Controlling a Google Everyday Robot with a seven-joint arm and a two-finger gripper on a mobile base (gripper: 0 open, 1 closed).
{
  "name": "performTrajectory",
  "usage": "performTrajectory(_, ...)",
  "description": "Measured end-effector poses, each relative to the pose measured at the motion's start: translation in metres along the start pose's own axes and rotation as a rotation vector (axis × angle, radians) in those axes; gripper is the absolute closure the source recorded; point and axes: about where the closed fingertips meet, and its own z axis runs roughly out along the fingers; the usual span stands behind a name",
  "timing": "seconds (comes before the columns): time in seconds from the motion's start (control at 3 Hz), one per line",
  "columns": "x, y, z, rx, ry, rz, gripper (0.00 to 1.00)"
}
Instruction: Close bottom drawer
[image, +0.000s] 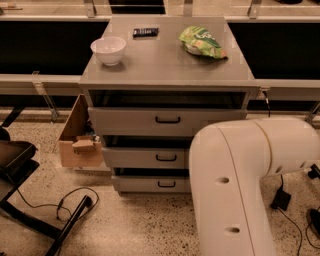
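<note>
The grey cabinet (165, 65) has three drawers. The bottom drawer (150, 184) is grey with a small black loop handle (166, 184); it stands pulled out a little, a dark gap above its front. The middle drawer (145, 157) and the taller top drawer (165, 121) also stand slightly out. My white arm (240, 180) fills the lower right and covers the right ends of the middle and bottom drawers. My gripper is not in view.
A white bowl (108, 50), a black remote (145, 32) and a green chip bag (202, 42) lie on the cabinet top. An open cardboard box (79, 137) stands left of the cabinet. A black chair base (25, 190) and cables (75, 200) lie on the floor at left.
</note>
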Motion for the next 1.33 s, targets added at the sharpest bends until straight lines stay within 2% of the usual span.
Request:
performTrajectory(0.33, 0.037, 0.011, -0.075, 0.004, 0.131, 0.125, 1.0)
performTrajectory(0.67, 0.104, 0.081, -0.178, 0.014, 0.264, 0.326, 1.0)
performTrajectory(1.0, 0.141, 0.135, -0.237, 0.058, 0.325, 0.494, 1.0)
performTrajectory(1.33, 0.147, 0.144, -0.243, 0.068, 0.33, 0.542, 1.0)
